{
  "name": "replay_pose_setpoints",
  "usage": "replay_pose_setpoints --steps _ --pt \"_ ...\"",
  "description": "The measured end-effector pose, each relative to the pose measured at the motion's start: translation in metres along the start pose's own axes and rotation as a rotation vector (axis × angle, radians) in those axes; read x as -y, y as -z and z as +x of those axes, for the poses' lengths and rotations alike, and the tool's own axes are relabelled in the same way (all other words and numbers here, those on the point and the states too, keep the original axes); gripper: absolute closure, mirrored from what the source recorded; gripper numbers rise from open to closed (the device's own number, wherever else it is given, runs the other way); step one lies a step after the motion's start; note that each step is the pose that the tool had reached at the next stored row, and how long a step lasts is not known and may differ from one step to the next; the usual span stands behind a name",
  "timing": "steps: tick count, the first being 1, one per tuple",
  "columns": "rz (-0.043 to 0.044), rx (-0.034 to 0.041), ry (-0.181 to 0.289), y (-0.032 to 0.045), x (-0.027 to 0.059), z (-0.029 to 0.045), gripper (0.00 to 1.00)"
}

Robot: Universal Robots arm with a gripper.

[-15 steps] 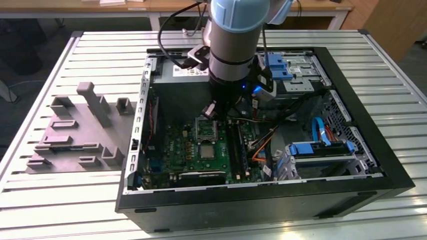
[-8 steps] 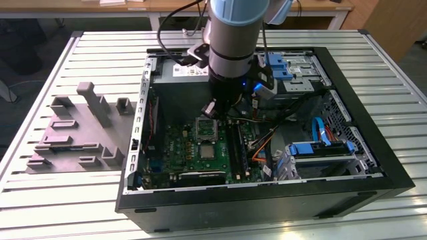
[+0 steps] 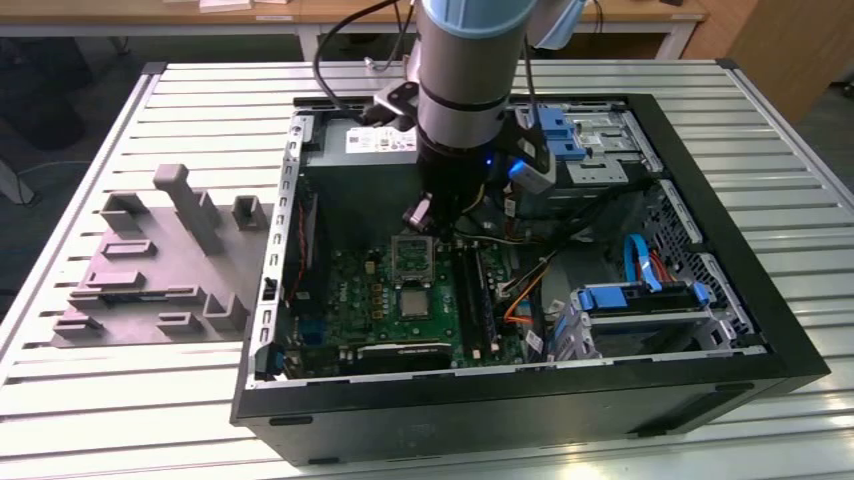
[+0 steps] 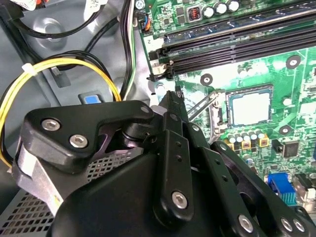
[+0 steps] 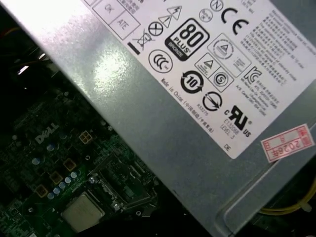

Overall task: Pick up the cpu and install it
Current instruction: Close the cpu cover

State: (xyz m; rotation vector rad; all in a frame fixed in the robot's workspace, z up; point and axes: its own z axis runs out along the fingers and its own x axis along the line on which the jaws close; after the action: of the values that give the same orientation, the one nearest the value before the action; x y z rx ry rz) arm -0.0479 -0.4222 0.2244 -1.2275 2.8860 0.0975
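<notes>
The pale silvery square cpu (image 4: 249, 107) sits seated in its silver metal-framed socket (image 3: 419, 300) on the green motherboard (image 4: 256, 74), black gripper (image 4: 174, 98) hovering nearby, clenched empty.

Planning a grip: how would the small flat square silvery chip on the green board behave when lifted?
The small flat square silvery cpu looks rigid and probably light. Its smooth metal top may be slippery. Lying flush in the metal-framed socket, it offers little edge, and it is likely fragile.

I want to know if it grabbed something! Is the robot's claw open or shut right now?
Gripper: shut, holding nothing. It hangs inside the computer case, and the cpu sits in its socket on the green board, not in the gripper.
</notes>
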Motion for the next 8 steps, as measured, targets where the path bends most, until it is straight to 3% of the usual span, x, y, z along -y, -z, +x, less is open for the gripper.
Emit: replay_pose_setpoints --steps 6,8 --pt "0.0205 -0.0218 0.007 0.0032 -0.0009 -0.0006 0.89" --pt "0.0235 -0.0252 0.009 0.0041 -0.0011 -0.0008 0.89"
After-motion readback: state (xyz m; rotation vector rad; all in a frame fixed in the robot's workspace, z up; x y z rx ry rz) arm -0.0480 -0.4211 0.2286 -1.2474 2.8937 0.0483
